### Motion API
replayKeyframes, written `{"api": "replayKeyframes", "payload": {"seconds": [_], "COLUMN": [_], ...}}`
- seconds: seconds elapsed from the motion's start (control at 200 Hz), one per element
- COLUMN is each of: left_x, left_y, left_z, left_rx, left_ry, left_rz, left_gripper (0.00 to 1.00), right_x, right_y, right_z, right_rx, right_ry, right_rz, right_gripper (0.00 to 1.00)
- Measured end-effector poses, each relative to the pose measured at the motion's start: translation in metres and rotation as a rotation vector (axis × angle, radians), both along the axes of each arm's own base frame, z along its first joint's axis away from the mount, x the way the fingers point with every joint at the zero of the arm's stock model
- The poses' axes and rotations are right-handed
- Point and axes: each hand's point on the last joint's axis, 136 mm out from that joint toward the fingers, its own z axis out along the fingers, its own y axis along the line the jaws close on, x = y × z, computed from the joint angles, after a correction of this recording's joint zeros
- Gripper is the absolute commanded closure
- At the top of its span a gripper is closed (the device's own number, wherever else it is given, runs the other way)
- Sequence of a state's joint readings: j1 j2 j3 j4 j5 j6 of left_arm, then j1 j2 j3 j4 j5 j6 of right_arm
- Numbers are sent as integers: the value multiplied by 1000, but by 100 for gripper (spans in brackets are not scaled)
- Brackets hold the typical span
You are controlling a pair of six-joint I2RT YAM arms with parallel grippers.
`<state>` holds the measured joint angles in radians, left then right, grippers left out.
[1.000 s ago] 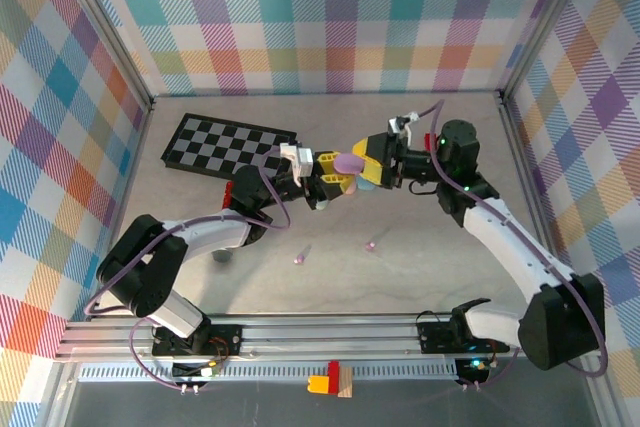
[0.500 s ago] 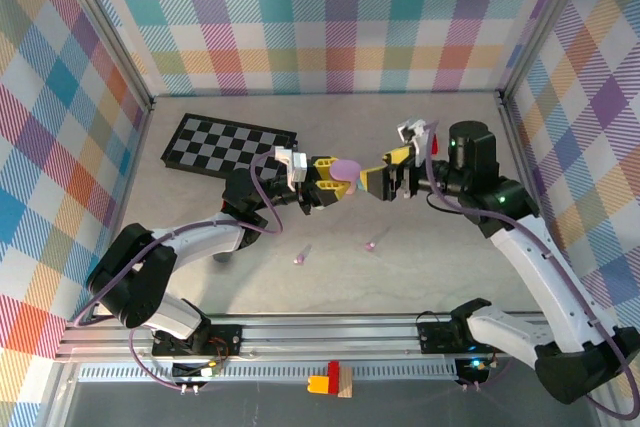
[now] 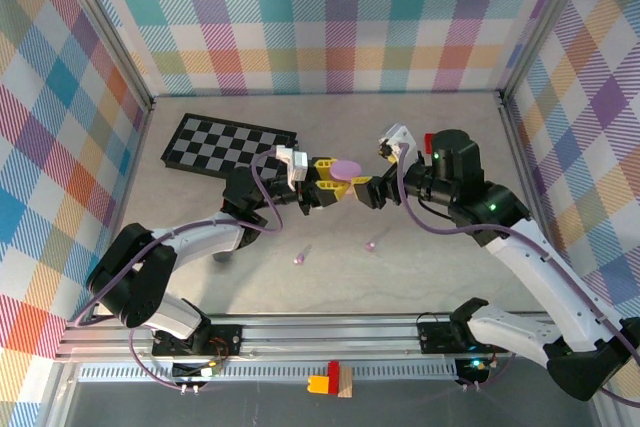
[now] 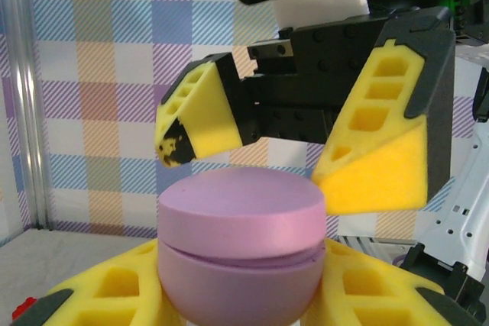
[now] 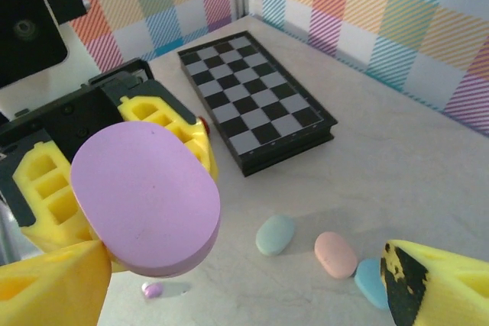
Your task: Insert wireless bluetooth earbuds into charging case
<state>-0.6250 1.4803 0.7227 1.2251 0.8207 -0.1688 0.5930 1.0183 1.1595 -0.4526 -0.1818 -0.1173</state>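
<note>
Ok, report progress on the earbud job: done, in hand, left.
Done: the purple case is off the table, clamped in the left gripper, lid shut. In hand: the right gripper is open, close to that lid. Left: opening it and loading buds; two earbuds lie loose on the table. Whether any bud is already inside cannot be told.

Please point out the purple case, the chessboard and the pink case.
purple case (image 4: 240, 205), left wrist view, lid top.
chessboard (image 5: 256, 101), right wrist view, board middle.
pink case (image 5: 335, 254), right wrist view, top face.
</note>
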Motion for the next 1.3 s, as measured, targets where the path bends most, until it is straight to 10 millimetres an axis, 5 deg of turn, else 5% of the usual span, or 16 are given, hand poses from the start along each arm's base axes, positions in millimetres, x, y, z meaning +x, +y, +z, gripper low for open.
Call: {"api": "replayKeyframes", "payload": {"seconds": [0.3, 0.76, 1.025, 1.16, 1.305], "left_x": [0, -2, 6, 20, 33], "left_y": [0, 0, 5, 17, 30], "left_z": [-4, -5, -5, -3, 0], "left_rx": [16, 18, 14, 3, -10], "left_ry": [11, 8, 13, 19, 15], "left_rz": [-11, -21, 2, 43, 90], "left_gripper": [67, 68, 68, 67, 67], "right_x": [13, 30, -14, -12, 0], "right_y": [-10, -8, -35, -61, -75], "right_z": [18, 2, 17, -5, -58], "right_rx": [44, 56, 195, 240, 223], "right_ry": [-55, 56, 40, 109, 305], "right_rz": [-100, -183, -151, -261, -399], "right_gripper": [10, 11, 10, 12, 20]}}
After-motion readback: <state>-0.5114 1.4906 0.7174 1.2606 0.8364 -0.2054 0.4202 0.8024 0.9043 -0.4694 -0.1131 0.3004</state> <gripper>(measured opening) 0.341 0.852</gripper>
